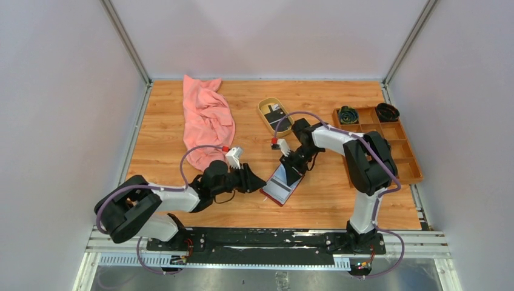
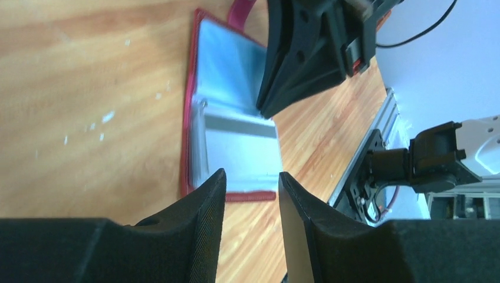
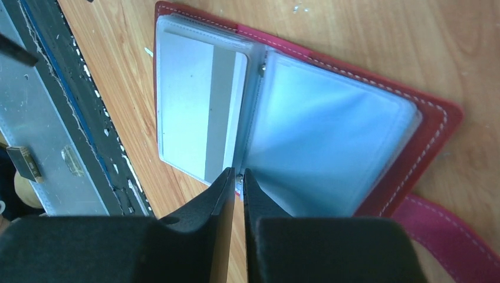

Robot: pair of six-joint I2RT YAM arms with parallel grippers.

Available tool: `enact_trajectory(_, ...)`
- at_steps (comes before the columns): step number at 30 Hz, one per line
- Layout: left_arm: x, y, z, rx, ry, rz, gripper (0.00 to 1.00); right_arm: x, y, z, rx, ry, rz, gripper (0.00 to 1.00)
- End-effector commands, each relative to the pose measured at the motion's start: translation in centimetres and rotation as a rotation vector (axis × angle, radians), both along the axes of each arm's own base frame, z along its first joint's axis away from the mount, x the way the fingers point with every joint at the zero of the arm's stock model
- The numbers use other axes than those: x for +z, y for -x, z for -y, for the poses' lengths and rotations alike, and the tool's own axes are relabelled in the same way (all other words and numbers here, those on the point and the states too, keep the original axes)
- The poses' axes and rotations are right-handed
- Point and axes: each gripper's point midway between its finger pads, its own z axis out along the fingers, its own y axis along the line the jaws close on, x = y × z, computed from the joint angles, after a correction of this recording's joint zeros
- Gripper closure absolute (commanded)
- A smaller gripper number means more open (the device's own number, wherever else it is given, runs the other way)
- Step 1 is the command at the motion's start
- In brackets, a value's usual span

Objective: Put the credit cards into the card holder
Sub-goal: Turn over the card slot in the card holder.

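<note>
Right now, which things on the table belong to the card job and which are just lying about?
Job: card holder, open; card in its sleeve; cards in the oval dish.
Lying about: pink cloth; wooden tray; dark bits in it.

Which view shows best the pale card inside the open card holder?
The right wrist view: the pale card, with its grey stripe, lies large and sharp inside the open card holder. The left wrist view shows it smaller and slanted; the top external view, only a tiny pale patch.
</note>
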Motion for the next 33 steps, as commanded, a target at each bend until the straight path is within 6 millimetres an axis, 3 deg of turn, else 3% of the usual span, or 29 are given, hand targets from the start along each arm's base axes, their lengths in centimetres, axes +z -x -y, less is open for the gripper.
enact_trajectory(1,-2.3,2.7,-1.9,0.029,-0.032,-0.095,0.58,-0.4,1.9,-0.2,0.014,0.029,-0.079,0.86)
enact_trajectory(7,-4.5,6.1,-1.2,0.02,-0.051,-0.221,0.5,-0.2,3.8,-2.5,0.015,-0.017,-0.155,0.87)
enact_trajectory(14,-5.5,5.1,-2.4,0.121,-0.085,-0.222,0.46,0.9,6.4,-6.1,0.068,-0.093,-0.238,0.86)
enact_trajectory(20,-5.3,4.3,-4.4,0.175,-0.161,-0.147,0.46,2.7,4.4,-4.8,0.149,-0.065,-0.03,0.83)
enact_trajectory(25,-2.6,3.4,-7.0,0.176,-0.28,0.041,0.45,7.4,3.0,-3.3,0.195,-0.136,0.172,0.79)
enact_trajectory(28,1.0,2.1,-8.5,0.197,-0.336,0.204,0.3,9.8,1.5,-2.2,0.174,-0.166,0.293,0.78)
enact_trajectory(31,4.8,0.9,-9.8,0.233,-0.355,0.351,0.05,12.0,-0.5,-0.9,0.126,-0.179,0.405,0.75)
enact_trajectory(33,7.6,0.3,-10.1,0.242,-0.342,0.43,0.0,13.7,-1.9,0.0,0.082,-0.189,0.472,0.72)
